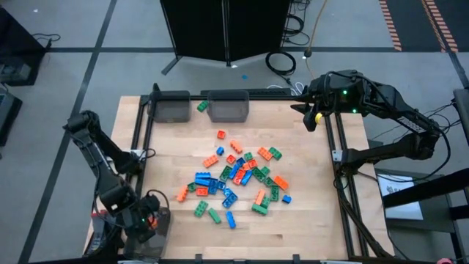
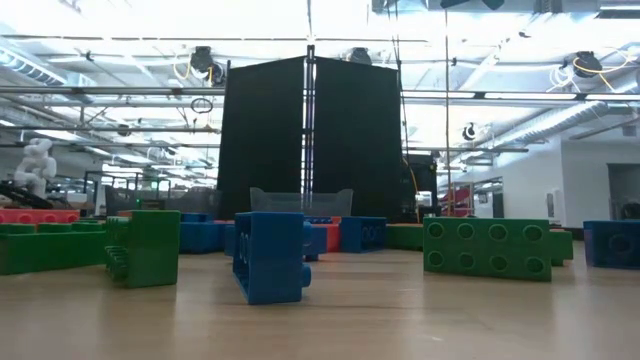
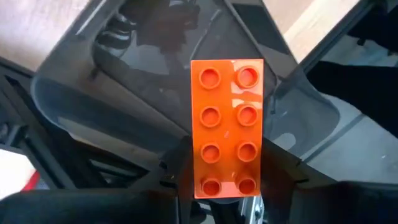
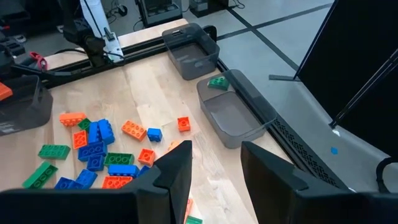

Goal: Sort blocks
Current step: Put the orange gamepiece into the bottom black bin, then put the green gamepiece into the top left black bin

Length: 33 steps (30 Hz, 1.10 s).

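Left hand [image 3: 217,193] clamped on an orange brick [image 3: 227,127], over a grey bin [image 3: 124,93] off the block pile's [image 1: 234,180] near-left; fingers mostly hidden beneath the brick. Right hand [image 4: 214,165], fingers apart, empty, beyond the pile's far-right. Pile mid-surface [image 1: 308,227].

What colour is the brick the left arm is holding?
Orange brick, clearest in the left wrist view.

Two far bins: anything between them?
One green block lies between the left bin and right bin in the high view.
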Each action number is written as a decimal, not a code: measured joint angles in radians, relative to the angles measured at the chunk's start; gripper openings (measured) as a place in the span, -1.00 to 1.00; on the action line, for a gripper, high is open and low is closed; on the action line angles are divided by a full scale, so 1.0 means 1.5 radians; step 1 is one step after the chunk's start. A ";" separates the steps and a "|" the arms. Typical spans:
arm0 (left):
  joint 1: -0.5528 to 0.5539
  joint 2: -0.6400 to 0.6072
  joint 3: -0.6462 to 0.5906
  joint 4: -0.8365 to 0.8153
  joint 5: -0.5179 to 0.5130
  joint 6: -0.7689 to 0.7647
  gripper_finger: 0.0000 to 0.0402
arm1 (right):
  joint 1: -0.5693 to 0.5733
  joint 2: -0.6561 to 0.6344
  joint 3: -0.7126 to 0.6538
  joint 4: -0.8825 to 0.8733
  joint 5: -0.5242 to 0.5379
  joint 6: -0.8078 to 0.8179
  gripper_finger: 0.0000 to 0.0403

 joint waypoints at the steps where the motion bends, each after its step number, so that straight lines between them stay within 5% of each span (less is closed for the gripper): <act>1: -0.001 0.005 0.000 0.002 0.000 0.000 -0.39 | 0.000 0.000 0.000 0.000 0.000 -0.002 -0.33; 9: -0.001 0.015 0.000 0.003 -0.002 -0.019 0.24 | 0.000 0.000 0.000 0.000 0.000 -0.012 -0.33; 16: 0.005 0.015 0.000 0.026 -0.017 -0.054 0.33 | 0.000 0.000 0.000 0.000 0.000 -0.014 -0.33; 27: 0.174 -0.065 0.000 0.034 -0.448 -0.046 0.18 | 0.000 0.016 0.000 0.002 0.000 -0.032 -0.33; 33: 0.378 -0.068 0.000 0.072 -0.544 0.142 0.16 | 0.000 0.044 0.000 -0.007 -0.001 -0.061 -0.33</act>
